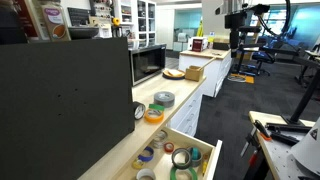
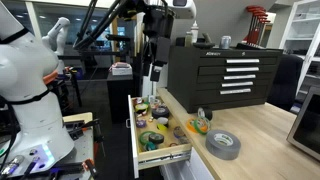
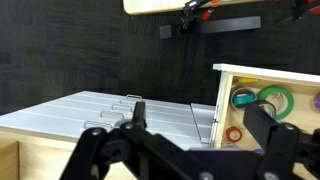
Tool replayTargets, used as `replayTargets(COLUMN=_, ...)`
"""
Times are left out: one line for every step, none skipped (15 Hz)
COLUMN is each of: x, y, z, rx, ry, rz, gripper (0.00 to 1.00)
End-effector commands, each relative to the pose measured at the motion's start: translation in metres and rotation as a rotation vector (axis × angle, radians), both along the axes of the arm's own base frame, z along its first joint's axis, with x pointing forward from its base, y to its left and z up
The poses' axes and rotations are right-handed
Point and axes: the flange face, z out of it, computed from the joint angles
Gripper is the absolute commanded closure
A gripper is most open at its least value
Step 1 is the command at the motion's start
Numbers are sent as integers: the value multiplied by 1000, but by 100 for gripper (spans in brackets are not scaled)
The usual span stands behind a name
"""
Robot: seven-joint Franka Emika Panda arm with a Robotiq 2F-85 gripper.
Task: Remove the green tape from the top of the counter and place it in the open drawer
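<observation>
The green tape (image 2: 201, 122) is a small bright-green roll on the pale counter (image 2: 272, 128), leaning against an orange-yellow roll (image 2: 193, 129) in front of the black tool chest. The drawer (image 2: 160, 157) is pulled open below the counter edge and holds several coloured tape rolls; it also shows in an exterior view (image 1: 207, 160) and in the wrist view (image 3: 222, 100). My gripper (image 2: 154, 72) hangs high above the far end of the drawer, well apart from the green tape. In the wrist view my gripper (image 3: 200, 118) is open and empty.
A wide grey roll (image 2: 224, 145) lies on the counter near the front edge, also seen in an exterior view (image 1: 164, 98). A black tool chest (image 2: 222, 70) stands on the counter. A microwave (image 1: 148, 63) stands further along. Another green roll (image 3: 277, 98) lies in the drawer.
</observation>
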Motion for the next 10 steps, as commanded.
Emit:
replayTargets(x=0, y=0, z=0, rx=0, ry=0, rz=0, gripper=0)
replayTargets(x=0, y=0, z=0, rx=0, ry=0, rz=0, gripper=0)
replayTargets(x=0, y=0, z=0, rx=0, ry=0, rz=0, gripper=0)
replayTargets(x=0, y=0, z=0, rx=0, ry=0, rz=0, gripper=0)
replayTargets(x=0, y=0, z=0, rx=0, ry=0, rz=0, gripper=0)
replayTargets(x=0, y=0, z=0, rx=0, ry=0, rz=0, gripper=0)
replayTargets(x=0, y=0, z=0, rx=0, ry=0, rz=0, gripper=0)
replayTargets(x=0, y=0, z=0, rx=0, ry=0, rz=0, gripper=0)
replayTargets(x=0, y=0, z=0, rx=0, ry=0, rz=0, gripper=0)
replayTargets(x=3, y=2, z=-2, rx=-14, ry=-4, rz=-3, gripper=0)
